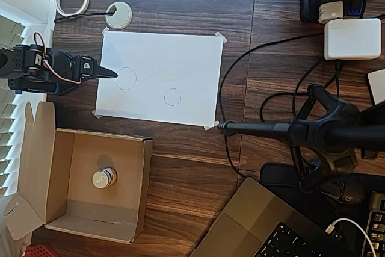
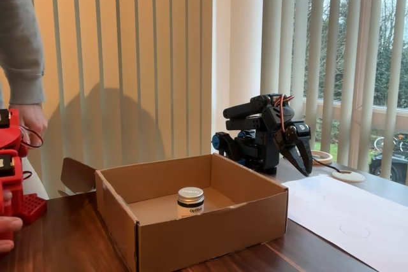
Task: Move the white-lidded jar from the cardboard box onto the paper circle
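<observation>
**Jar in the box, nothing moved yet**

I take the plain brown corrugated cardboard box (image 1: 96,182) as my landmark. The small round jar with the flat off-white lid (image 1: 103,178) stands upright on the floor of this box, close to the middle and apart from all four walls; the fixed view shows it (image 2: 190,202) with a dark label under the lid. No part of the arm touches it.

The black two-finger gripper (image 1: 108,73) hangs outside the box, beyond its far wall, above the near edge of the white paper sheet (image 1: 180,58) that is taped to the dark wooden table (image 1: 198,167). In the fixed view the gripper (image 2: 305,160) points downward and its two dark fingers lie together to one tip, so I judge the pincer closed and holding nothing.

On the sheet, farther from the box, I see two thin pencil outlines. The smaller pencil-line circle (image 1: 172,96) is my goal and it is empty; the larger circle (image 1: 125,78) lies right at the gripper tip.

So, as I judge it, the task is only at its start — everything remains: open the fingers, bring the arm over the box, descend on the jar, grip, lift above the wall, and set it on the smaller circle.
</observation>
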Tool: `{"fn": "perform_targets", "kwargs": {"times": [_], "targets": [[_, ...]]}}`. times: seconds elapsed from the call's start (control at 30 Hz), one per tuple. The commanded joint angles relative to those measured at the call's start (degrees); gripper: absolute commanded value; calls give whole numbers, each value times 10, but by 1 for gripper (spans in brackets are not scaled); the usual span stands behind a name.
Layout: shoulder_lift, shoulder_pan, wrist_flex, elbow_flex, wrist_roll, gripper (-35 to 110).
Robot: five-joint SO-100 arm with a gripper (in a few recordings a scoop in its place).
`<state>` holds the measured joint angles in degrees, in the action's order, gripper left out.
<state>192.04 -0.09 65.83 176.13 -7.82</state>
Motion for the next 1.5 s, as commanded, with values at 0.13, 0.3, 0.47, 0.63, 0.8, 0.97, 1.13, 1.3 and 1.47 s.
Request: {"fn": "perform_targets", "kwargs": {"times": [0.13, 0.3, 0.47, 0.63, 0.8, 0.97, 1.13, 1.3, 1.47], "targets": [[37, -12, 1, -2, 4, 0], [37, 1, 3, -2, 33, 0], [37, 5, 4, -3, 40, 0], [37, 11, 4, -3, 44, 0], [37, 9, 4, -3, 39, 3], [37, 10, -11, 1, 18, 33], [37, 11, -16, 3, -33, 40], [29, 21, -9, -36, -88, 42], [-95, 11, -20, -167, -127, 42]]}}
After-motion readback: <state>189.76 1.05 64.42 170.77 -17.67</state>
